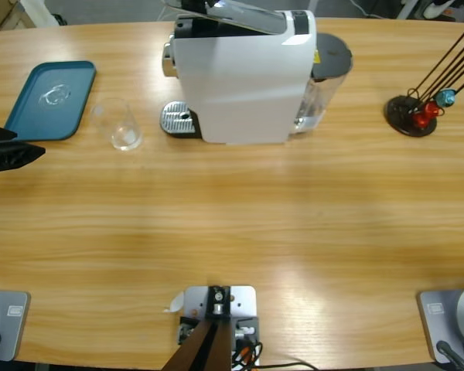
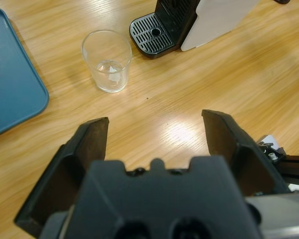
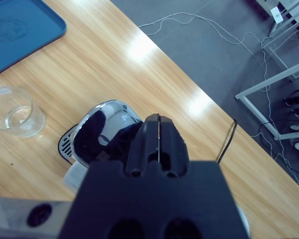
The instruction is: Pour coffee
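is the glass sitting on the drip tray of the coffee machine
No, the glass stands on the bare table beside the drip tray, apart from it.

Glass (image 1: 121, 125) between tray (image 1: 31, 116) and coffee machine (image 1: 243, 77)

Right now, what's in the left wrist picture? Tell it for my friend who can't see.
The left gripper, jaws wide open, hangs over a wooden table and points toward a clear glass. A blue tray lies to one side of the glass, the coffee machine's drip grille to the other.
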`<move>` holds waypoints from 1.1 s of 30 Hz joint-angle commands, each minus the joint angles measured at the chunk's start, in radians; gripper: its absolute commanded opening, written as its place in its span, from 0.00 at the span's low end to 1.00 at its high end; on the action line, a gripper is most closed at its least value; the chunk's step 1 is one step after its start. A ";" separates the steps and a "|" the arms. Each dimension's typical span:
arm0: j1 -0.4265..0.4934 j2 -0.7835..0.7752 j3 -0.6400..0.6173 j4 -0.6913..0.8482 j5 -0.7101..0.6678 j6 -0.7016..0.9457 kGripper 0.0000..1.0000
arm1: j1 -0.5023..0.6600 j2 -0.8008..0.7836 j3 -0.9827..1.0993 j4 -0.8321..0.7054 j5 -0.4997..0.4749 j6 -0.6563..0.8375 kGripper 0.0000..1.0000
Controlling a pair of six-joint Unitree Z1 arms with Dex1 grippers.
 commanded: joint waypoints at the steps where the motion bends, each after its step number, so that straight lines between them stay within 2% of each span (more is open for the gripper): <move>1: 0.004 0.017 0.039 -0.008 -0.010 -0.008 0.81 | 0.040 0.149 0.062 0.001 0.050 0.028 0.00; 19: 0.004 0.020 0.039 -0.007 -0.011 -0.008 0.81 | 0.065 0.106 0.246 -0.097 0.063 0.096 0.00; 29: 0.004 0.012 0.039 -0.006 -0.011 -0.009 0.81 | 0.083 0.109 0.283 -0.115 0.075 0.127 0.00; 33: 0.004 0.010 0.040 -0.006 -0.011 -0.009 0.81 | 0.083 0.080 0.285 -0.115 0.052 0.132 0.00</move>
